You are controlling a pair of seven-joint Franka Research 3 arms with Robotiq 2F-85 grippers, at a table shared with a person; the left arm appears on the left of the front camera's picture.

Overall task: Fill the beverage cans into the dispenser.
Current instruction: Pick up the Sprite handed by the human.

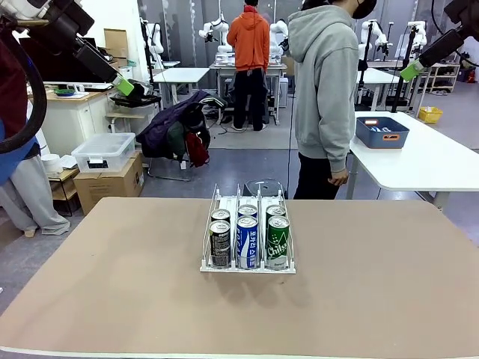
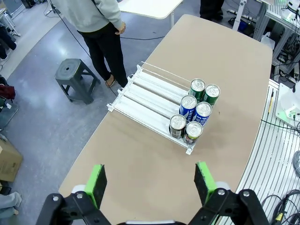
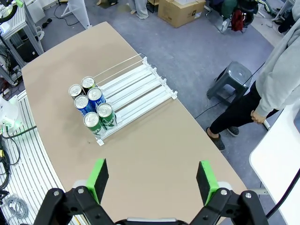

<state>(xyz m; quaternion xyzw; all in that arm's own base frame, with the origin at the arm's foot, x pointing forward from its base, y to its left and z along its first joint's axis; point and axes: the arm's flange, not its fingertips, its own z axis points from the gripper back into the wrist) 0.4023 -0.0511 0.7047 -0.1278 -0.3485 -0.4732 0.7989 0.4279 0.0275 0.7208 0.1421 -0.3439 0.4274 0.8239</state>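
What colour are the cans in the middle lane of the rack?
Blue and white. The middle cans show best in the front view.

Blue-grey floor (image 1: 247, 168), white tables (image 1: 419, 164), grey stool (image 2: 75, 77).

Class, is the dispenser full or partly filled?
Partly filled: six cans stand two per lane at one end of the dispenser; the lanes beyond are bare.

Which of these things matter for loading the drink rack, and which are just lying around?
Part of the job:
- six beverage cans, two in each lane
- the white wire dispenser holding them

Just lying about:
- grey stool on the floor
- blue bin on the white table behind
- clear plastic box
- cardboard box
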